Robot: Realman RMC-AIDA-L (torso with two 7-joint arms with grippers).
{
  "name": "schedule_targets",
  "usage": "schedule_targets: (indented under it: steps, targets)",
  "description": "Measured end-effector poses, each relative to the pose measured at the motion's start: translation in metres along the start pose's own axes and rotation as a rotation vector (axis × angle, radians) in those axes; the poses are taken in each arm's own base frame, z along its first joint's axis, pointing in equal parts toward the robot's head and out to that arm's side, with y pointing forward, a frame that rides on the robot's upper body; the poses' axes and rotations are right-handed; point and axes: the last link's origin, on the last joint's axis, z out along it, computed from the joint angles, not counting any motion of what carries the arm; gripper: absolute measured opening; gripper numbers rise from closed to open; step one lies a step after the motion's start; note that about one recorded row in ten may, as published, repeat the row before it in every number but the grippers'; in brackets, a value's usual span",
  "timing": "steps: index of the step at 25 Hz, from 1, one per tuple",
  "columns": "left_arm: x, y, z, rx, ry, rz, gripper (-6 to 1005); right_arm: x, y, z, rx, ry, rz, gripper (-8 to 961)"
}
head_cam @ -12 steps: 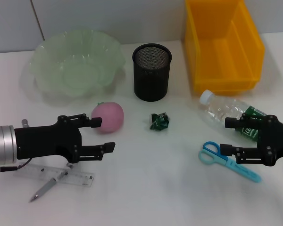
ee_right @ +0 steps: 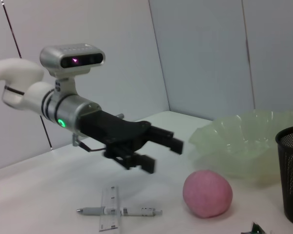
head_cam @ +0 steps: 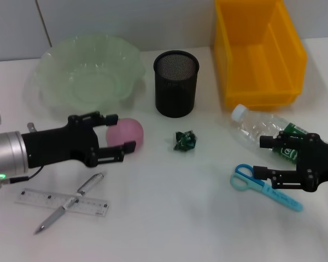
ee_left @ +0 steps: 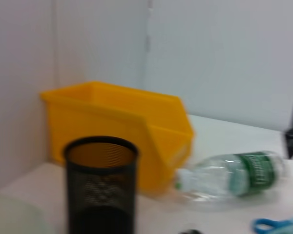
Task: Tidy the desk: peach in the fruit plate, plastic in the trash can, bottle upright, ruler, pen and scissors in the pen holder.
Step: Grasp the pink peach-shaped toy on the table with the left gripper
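I take the pen holder (head_cam: 176,83) as my landmark, and I go from the big things to the small ones. The desk (head_cam: 169,218) carries everything, and nothing is tidied yet, as far as I can judge.

The trash can (head_cam: 258,52) stands to the right of the pen holder and holds nothing that I can see. The fruit plate (head_cam: 87,71) stands to its left, also with nothing in it. The bottle (head_cam: 262,130) lies on its side, in front and right of the pen holder, not yet upright.

My left gripper (head_cam: 118,136) is in front and left of the pen holder, fingers spread open, right at the peach (head_cam: 128,131) but not closed on it. I think this is the first step. My right gripper (head_cam: 264,156) hovers open over the bottle and the scissors (head_cam: 265,185), holding nothing.

The ruler (head_cam: 63,201) and the pen (head_cam: 71,202) lie crossed, far in front and left of the pen holder. The plastic (head_cam: 185,140), a small green crumpled piece, lies just in front of the pen holder.
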Motion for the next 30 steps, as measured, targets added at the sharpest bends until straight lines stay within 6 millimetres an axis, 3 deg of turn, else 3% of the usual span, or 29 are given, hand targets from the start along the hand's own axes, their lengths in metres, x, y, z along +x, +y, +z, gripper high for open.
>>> schedule_targets:
  steps: [6,8,9,13,27,30]
  targets:
    - [0.000,-0.008,0.007,0.081,0.042,0.035,812,0.001,0.000,0.000,0.003,-0.001,0.004,815]
    - [-0.006,-0.015,0.017,0.156,0.039,0.076,811,0.002,0.001,-0.001,0.004,-0.001,0.007,815]
    - [-0.014,-0.020,0.032,0.207,-0.012,0.125,811,0.002,0.001,-0.001,0.004,-0.001,0.009,815]
    - [-0.019,-0.019,0.040,0.198,-0.069,0.140,811,0.003,0.002,-0.001,0.008,-0.003,0.015,815]
    - [-0.020,-0.022,0.047,0.183,-0.141,0.074,810,0.004,-0.001,0.001,0.017,0.008,0.011,816]
    - [-0.019,-0.022,0.048,0.180,-0.145,0.071,712,0.003,-0.001,0.001,0.017,0.009,0.010,815]
